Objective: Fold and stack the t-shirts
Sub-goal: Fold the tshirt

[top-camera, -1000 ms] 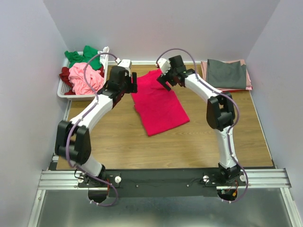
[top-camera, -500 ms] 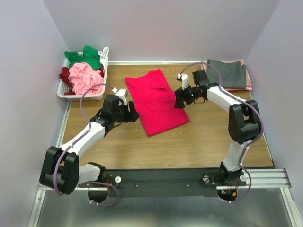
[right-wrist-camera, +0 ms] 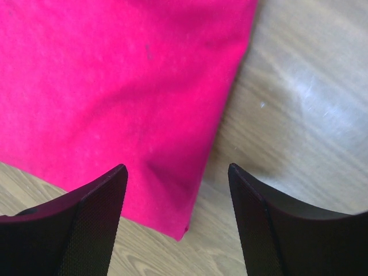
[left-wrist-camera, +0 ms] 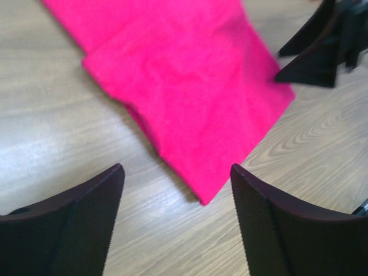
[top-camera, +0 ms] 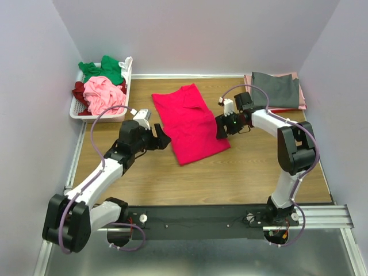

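1. The crimson-pink t-shirt (top-camera: 190, 123) lies flat mid-table (top-camera: 144, 172) as a long strip, running diagonally from far-left to near-right. The sleeves look tucked in, so the lengthwise fold appears done.
2. The left gripper (top-camera: 161, 140) is held up above the table, just beside the strip's near-left edge. In the left wrist view its fingers (left-wrist-camera: 75, 218) are spread wide. The shirt's near corner lies between and ahead of them, with nothing pinched.
3. The right gripper (top-camera: 221, 126) is at the opposite long edge, near the near-right corner. In the right wrist view its fingers (right-wrist-camera: 86, 213) are wide apart, straddling the cloth edge, and empty.
4. Judgement: the grippers bracket the near end of the strip, one per side. That suits taking both near corners and carrying that end toward the collar for a crosswise fold.
5. At the far right a folded grey t-shirt (top-camera: 275, 89) tops a stack, with a dusty pink t-shirt (top-camera: 301, 99) edge showing beneath. The stack is well apart from the working shirt and is probably where it will go.
6. The white basket (top-camera: 92, 117) at far left holds a green t-shirt (top-camera: 103, 68), a light pink t-shirt (top-camera: 103, 95) and a maroon t-shirt (top-camera: 79, 90), all crumpled and awaiting folding.
7. Risk: the strip's edge is layered, so a shallow pinch may lift only the top ply and open the fold.
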### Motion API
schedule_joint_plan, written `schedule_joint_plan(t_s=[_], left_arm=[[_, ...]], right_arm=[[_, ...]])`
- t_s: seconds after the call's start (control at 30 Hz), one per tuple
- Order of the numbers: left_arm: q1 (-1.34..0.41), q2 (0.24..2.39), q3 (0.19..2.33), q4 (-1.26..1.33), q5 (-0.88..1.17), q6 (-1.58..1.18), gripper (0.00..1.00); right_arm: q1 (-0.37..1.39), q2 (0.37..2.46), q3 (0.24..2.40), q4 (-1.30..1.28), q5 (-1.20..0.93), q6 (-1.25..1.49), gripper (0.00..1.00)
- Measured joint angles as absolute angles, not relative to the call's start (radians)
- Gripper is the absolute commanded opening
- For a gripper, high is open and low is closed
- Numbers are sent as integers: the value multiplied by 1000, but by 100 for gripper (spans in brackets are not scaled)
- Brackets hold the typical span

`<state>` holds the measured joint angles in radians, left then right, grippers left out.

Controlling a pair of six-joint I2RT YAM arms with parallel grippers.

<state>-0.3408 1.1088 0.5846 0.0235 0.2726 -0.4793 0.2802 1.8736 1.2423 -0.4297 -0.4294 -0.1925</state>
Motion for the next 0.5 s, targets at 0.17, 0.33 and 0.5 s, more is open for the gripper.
schedule_joint_plan(t_s=[0.17, 0.33, 0.5], left_arm=[[-340, 1018, 605, 57, 272, -469, 86], [-340, 1000, 655, 55, 274, -453, 84], [-340, 921, 682, 56, 302, -453, 81]], right_arm=[[279, 1876, 1219, -431, -436, -181, 52], [279, 1876, 1198, -428, -458, -154, 34], [279, 1874, 1168, -429, -462, -155, 15]])
